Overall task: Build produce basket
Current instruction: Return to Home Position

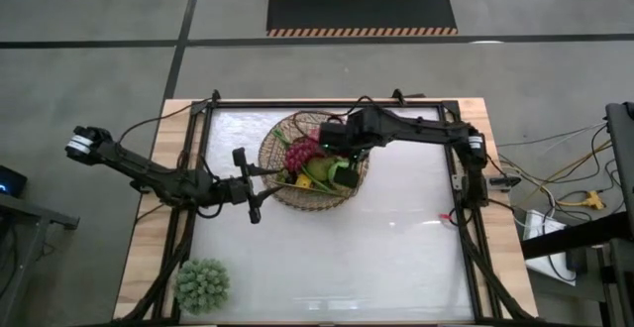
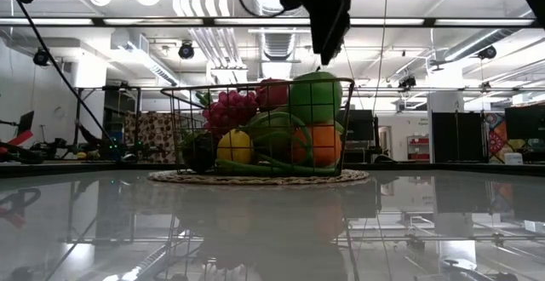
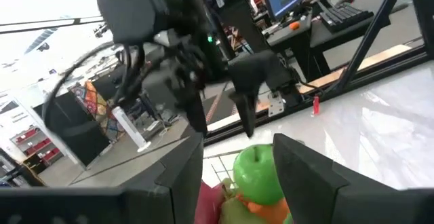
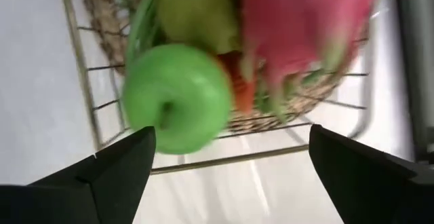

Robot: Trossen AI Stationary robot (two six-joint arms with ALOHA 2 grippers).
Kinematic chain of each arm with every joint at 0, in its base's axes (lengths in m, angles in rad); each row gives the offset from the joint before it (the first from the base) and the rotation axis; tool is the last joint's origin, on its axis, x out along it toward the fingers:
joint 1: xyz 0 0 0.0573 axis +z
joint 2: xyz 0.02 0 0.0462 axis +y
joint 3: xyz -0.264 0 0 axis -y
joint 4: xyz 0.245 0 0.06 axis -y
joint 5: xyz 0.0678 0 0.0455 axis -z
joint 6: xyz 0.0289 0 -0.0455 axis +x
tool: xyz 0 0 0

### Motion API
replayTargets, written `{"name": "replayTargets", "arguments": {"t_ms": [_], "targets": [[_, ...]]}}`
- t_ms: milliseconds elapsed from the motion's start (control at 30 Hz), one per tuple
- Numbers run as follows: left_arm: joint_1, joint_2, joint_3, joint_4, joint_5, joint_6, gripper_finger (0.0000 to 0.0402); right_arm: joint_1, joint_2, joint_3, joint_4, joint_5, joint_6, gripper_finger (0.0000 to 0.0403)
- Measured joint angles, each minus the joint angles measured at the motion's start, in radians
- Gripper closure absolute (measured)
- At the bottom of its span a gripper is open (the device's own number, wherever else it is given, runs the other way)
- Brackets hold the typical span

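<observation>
**Both claws empty over a filled basket**

The basket (image 1: 269,147) sits in the far half of the tabletop (image 1: 376,258), toward 12 o'clock. The produce is heaped inside it. The green apple (image 4: 178,96) rides on top, close to the wire rim. The grapes (image 2: 228,109), lemon (image 2: 234,147) and orange (image 2: 319,145) are packed lower down, and the pink dragon fruit (image 4: 298,20) lies alongside. The wire walls hem the pile in, which is probably what keeps the round pieces from rolling off.

The right claw (image 4: 230,142) hangs above the basket, over the green apple. Its fingers are spread wide, it grips nothing, and there is clear air beneath it. The left claw (image 3: 239,149) waits just off the basket's 9 o'clock rim, pointed at it, likewise spread and empty.

No loose produce shows on the tabletop, so loading looks finished and only the pull-back seems to remain. The right arm has free room upward and out toward 3 o'clock. The risk is swinging sideways before rising and clipping the rim or nudging the apple. The left arm has bare tabletop toward 8 o'clock. The spiky green ball (image 1: 203,284) in the 7 o'clock corner lies well apart.
</observation>
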State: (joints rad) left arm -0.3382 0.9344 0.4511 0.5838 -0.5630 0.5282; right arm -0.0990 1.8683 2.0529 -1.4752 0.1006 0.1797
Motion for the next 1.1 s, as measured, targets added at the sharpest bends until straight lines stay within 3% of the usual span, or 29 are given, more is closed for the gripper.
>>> {"name": "replayTargets", "arguments": {"t_ms": [100, 300, 367, 533, 633, 733, 833, 900, 933, 1000, 1100], "targets": [[0.000, 0.000, -0.001, 0.002, -0.028, 0.000, 0.0240, 0.000, -0.025, -0.001, 0.029, 0.057, -0.036, 0.0038], [0.000, 0.000, -0.015, 0.001, -0.050, 0.000, 0.0240, 0.000, -0.085, -0.075, 0.167, 0.034, -0.171, 0.0083], [0.000, 0.000, -0.019, 0.000, -0.083, 0.000, 0.0240, 0.001, -0.129, -0.148, 0.246, 0.023, -0.200, 0.0103], [0.005, 0.000, -0.019, -0.001, -0.301, 0.000, 0.0243, 0.013, -0.284, -0.411, 0.514, 0.024, -0.253, 0.0162], [0.011, 0.000, -0.025, -0.001, -0.316, 0.001, 0.0256, 0.039, -0.404, -0.595, 0.734, 0.023, -0.291, 0.0199], [0.008, -0.008, -0.029, -0.084, -0.182, 0.006, 0.0276, 0.083, -0.535, -0.832, 1.067, -0.003, -0.371, 0.0233], [-0.005, -0.062, -0.026, -0.372, 0.176, 0.000, 0.0298, 0.122, -0.635, -1.081, 1.406, -0.025, -0.455, 0.0261], [-0.006, -0.082, -0.026, -0.460, 0.415, 0.000, 0.0314, 0.134, -0.682, -1.228, 1.611, -0.027, -0.501, 0.0275], [-0.006, -0.095, -0.033, -0.464, 0.478, -0.001, 0.0323, 0.138, -0.701, -1.298, 1.705, -0.025, -0.527, 0.0281], [-0.006, -0.129, -0.042, -0.459, 0.496, -0.020, 0.0339, 0.138, -0.734, -1.417, 1.856, -0.022, -0.571, 0.0291], [-0.005, -0.177, -0.051, -0.464, 0.416, -0.056, 0.0364, 0.135, -0.782, -1.551, 2.017, -0.024, -0.607, 0.0302]]}}
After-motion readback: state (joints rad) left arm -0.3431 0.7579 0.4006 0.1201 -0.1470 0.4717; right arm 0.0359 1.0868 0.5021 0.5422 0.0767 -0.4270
